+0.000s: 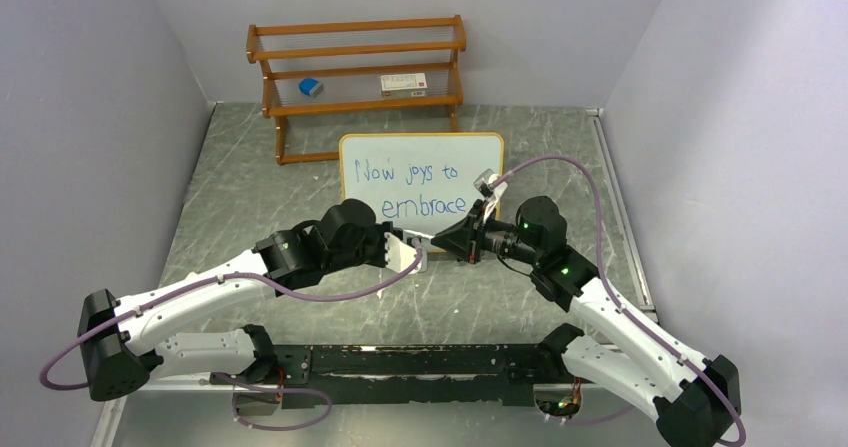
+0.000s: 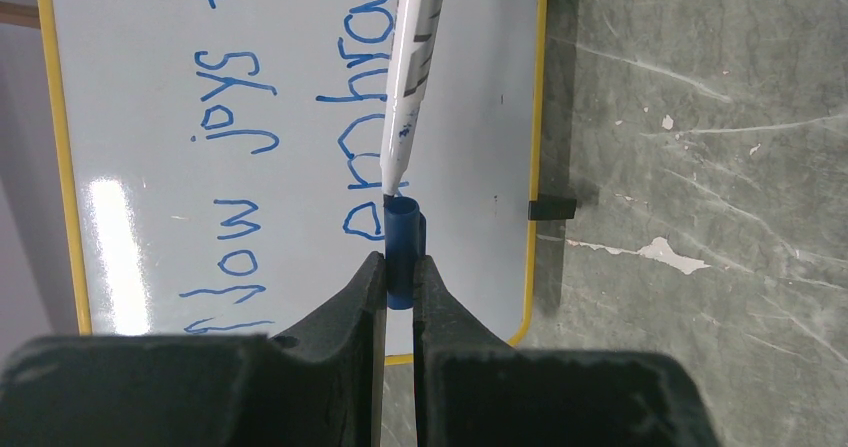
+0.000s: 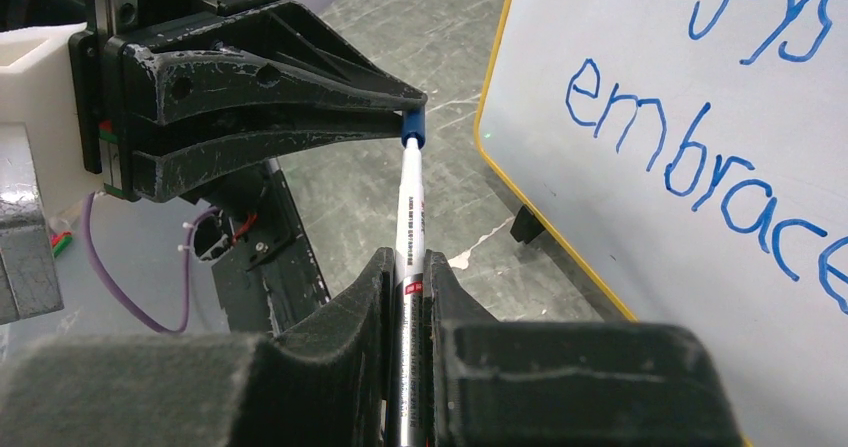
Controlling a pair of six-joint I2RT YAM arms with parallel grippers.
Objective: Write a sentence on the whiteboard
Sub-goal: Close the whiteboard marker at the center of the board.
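Observation:
The whiteboard stands upright mid-table, and the sentence in blue marker reads "Now joys to embrace" in two rows. In front of its lower edge the two grippers meet tip to tip. My left gripper is shut on a blue marker cap. My right gripper is shut on the white marker, whose tip end sits at the cap's mouth. How far the tip is inside I cannot tell. From above, the left gripper and the right gripper nearly touch.
A brown wooden shelf rack stands at the back, holding a blue eraser and a small white box. The board's black foot rests on the marbled tabletop. Purple cables loop beside both arms. Grey walls close in both sides.

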